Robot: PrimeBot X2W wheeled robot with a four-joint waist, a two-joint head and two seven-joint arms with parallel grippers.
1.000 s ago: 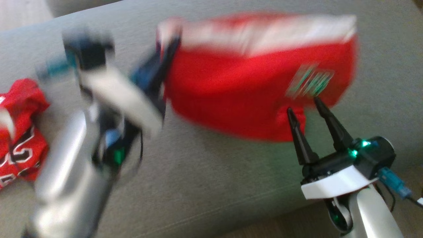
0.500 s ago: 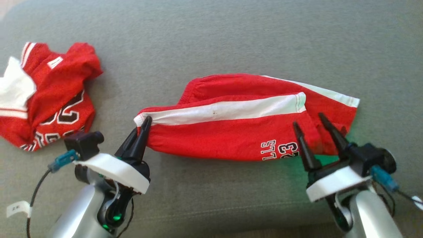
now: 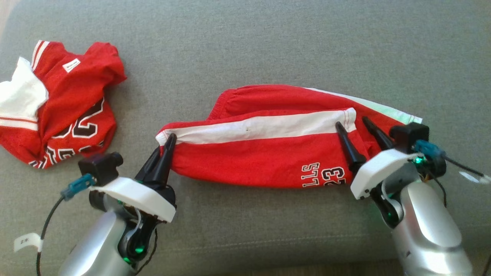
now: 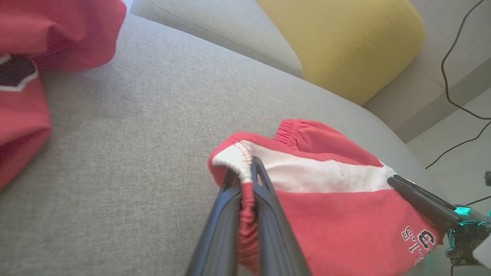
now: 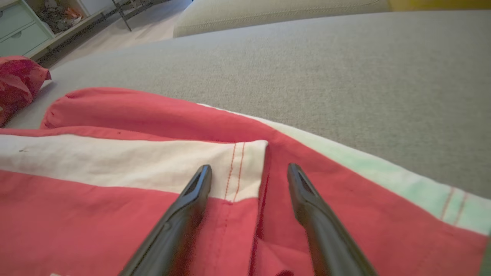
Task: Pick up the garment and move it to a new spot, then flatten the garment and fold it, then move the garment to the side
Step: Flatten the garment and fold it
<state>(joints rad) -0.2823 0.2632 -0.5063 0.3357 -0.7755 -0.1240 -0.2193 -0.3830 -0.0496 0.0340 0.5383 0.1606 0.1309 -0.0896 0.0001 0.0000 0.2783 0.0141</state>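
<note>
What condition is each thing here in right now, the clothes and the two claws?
Red shorts with white stripe: lying lengthwise on grey sofa, rumpled.
Red jersey: crumpled heap, untouched.
Left gripper: shut on the waistband.
Right gripper: open over the leg hem.

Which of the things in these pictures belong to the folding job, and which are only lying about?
For the job: red shorts with white side stripes; left hand, shut on their waistband corner; right hand, open over the leg hem.
Lying about: crumpled red jersey; yellow cushion; black cable on the floor.
</note>
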